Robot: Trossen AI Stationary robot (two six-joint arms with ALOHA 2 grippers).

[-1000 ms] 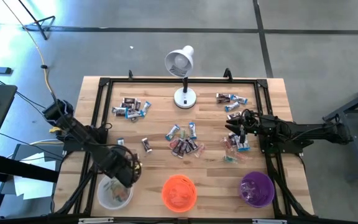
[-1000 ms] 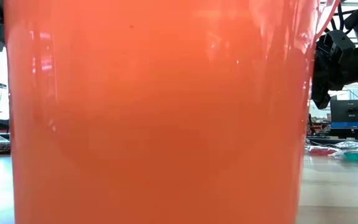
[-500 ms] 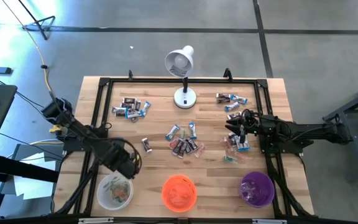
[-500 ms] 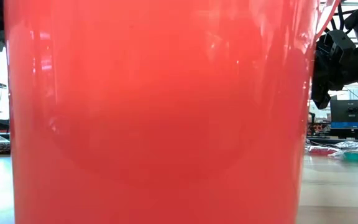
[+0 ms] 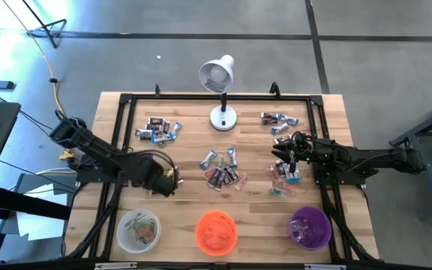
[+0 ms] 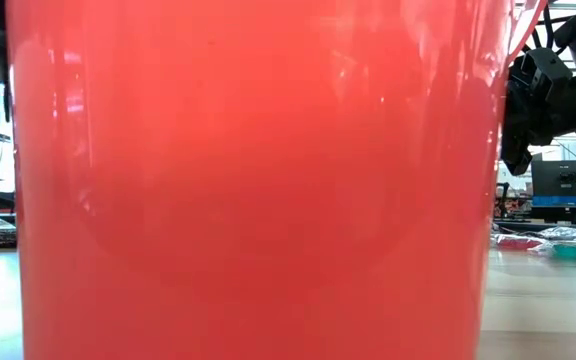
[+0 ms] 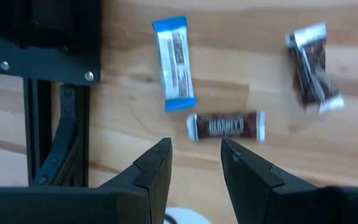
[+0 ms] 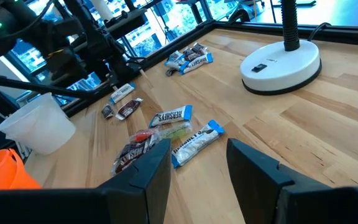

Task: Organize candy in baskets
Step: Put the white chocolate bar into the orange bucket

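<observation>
Over the left side of the table, my left gripper (image 5: 172,178) hangs released and empty, its fingers (image 7: 154,168) parted above a small brown candy (image 7: 226,126) lying crosswise on the wood. A blue-wrapped candy (image 7: 174,64) sits just beyond it, nearly touching one end, and another brown one (image 7: 313,67) lies apart to the side. From above these show as a tiny cluster (image 5: 177,175) just beside the gripper.

I judge the step in hand to be picking that nearest brown piece. To do it well I want the jaws centred over its short width, so I should shift slightly toward it before descending, then come straight down until the tips almost meet the wood. I must keep clear of the blue wrapper, or I may drag both. The foil looks slippery, so a firm close on the body rather than the crimped ends seems wiser.

The white basket (image 5: 139,229) already holds some pieces and stands nearest; the orange basket (image 5: 216,231) and purple basket (image 5: 310,227) stand in line with it along the near edge. More candy lies in the middle pile (image 5: 222,169).

My right gripper (image 5: 286,159) waits open over the right-hand pile (image 5: 283,180), holding nothing.
</observation>
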